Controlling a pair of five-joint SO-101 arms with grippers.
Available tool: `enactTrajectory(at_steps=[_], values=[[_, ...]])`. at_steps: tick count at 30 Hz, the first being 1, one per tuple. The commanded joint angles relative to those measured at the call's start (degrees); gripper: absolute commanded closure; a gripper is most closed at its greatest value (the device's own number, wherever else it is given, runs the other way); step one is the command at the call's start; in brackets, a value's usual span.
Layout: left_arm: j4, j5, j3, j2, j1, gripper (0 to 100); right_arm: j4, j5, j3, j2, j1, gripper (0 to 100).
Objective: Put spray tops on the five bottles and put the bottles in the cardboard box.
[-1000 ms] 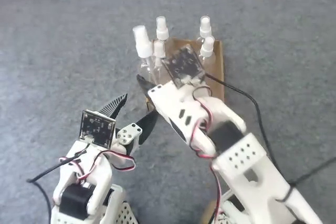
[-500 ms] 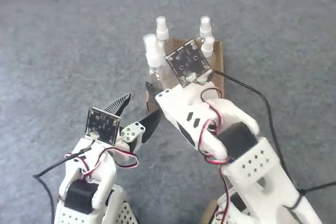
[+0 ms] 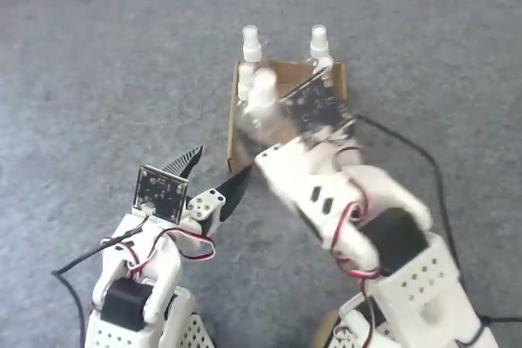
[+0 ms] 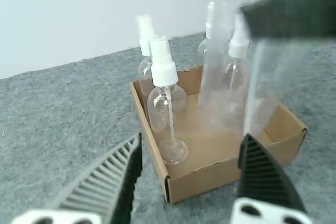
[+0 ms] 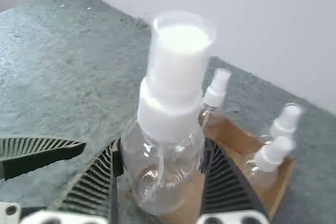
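Observation:
My right gripper (image 3: 263, 116) is shut on a clear bottle (image 3: 263, 91) with a white spray top and holds it upright over the cardboard box (image 3: 232, 136). In the right wrist view the held bottle (image 5: 163, 156) sits between both fingers, its spray top (image 5: 176, 66) above them. Several other capped bottles stand in the box, among them one at the front left (image 4: 167, 103) and two at the back (image 3: 251, 42) (image 3: 319, 38). My left gripper (image 3: 208, 173) stands open and empty, just short of the box's near left corner (image 4: 173, 187).
Grey carpet (image 3: 98, 87) spreads out all around the box. The right arm's white body (image 3: 359, 218) and its black cable (image 3: 424, 160) run along the right side. A pale wall (image 4: 63, 9) rises behind the box.
The right arm has carried the bottle rightward, from outside the box's left edge to over the box. The left arm shifted slightly, then held still, gripper open.

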State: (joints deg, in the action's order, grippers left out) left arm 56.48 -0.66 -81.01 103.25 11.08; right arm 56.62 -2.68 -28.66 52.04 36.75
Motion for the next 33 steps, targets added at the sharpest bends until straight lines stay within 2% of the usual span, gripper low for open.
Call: enactTrajectory(at_steps=[1,5,8,11,15,19,29,33], values=[[-1.23,0.0,-0.04,0.7,-0.26,73,3.47,-4.84,9.76,1.8,-9.19,99.3],[-1.67,0.18,-0.84,0.79,-0.26,79,8.75,-6.95,13.89,1.8,-16.84,99.3],[-1.67,0.35,-0.84,0.79,-0.26,85,8.92,-6.95,11.34,1.98,-20.26,99.3],[-2.46,0.35,-0.92,0.79,-3.69,90,5.23,-7.03,5.19,2.42,-22.02,99.3],[-9.41,0.0,-4.35,0.79,-11.16,97,-3.56,-7.03,-5.36,2.42,-24.13,99.3],[-16.35,0.0,-8.57,0.79,-14.33,99,-11.38,-6.77,-14.07,2.42,-23.69,99.3],[-16.7,0.0,-8.92,0.79,-14.42,99,-19.21,-6.59,-19.6,1.63,-15.6,99.3],[-16.7,0.0,-8.92,0.79,-14.42,99,-22.37,-4.66,-20.13,-0.92,-15.08,99.3]])
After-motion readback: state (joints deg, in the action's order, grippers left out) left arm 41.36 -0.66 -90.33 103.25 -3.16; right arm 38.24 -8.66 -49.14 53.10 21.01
